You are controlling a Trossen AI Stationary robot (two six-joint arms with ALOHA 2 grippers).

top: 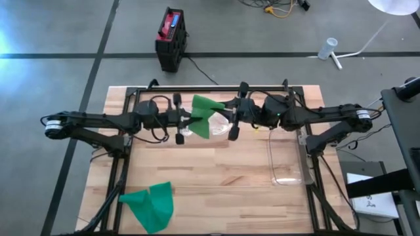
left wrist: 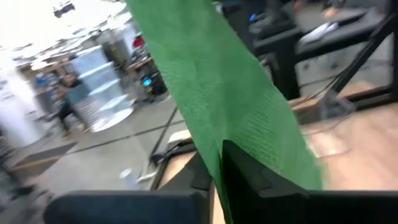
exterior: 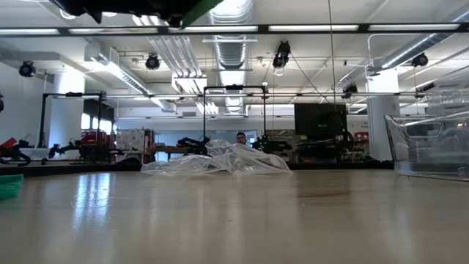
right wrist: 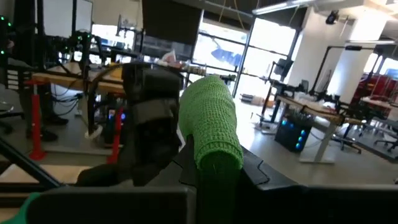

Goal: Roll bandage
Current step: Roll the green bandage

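A green bandage [top: 206, 113] hangs in the air over the table's far middle, between my two grippers. My left gripper [top: 189, 120] comes from the left and is shut on it; in the left wrist view the bandage [left wrist: 211, 93] runs as a wide strip away from the fingers. My right gripper [top: 230, 111] comes from the right and is shut on the other end, which shows as a bunched hump [right wrist: 212, 127]. A second green bandage [top: 151, 204] lies crumpled on the table at the near left. My left gripper pinches the bandage strip [left wrist: 239, 140] between its two fingers, which point level from the table's left. The strip rises away from the fingers, clear of the table. One layer or several, I cannot tell. My right gripper pinches a bunched, several-layered end of the bandage [right wrist: 216, 163] between its two fingers, level from the table's right. The hump stands up above the fingertips, clear of the table.
A crumpled clear plastic bag [top: 223, 128] lies on the table below the grippers, also in the low view [exterior: 220, 161]. A clear plastic container [top: 287, 160] stands at the right. The near middle of the wooden table [top: 223, 190] is bare.
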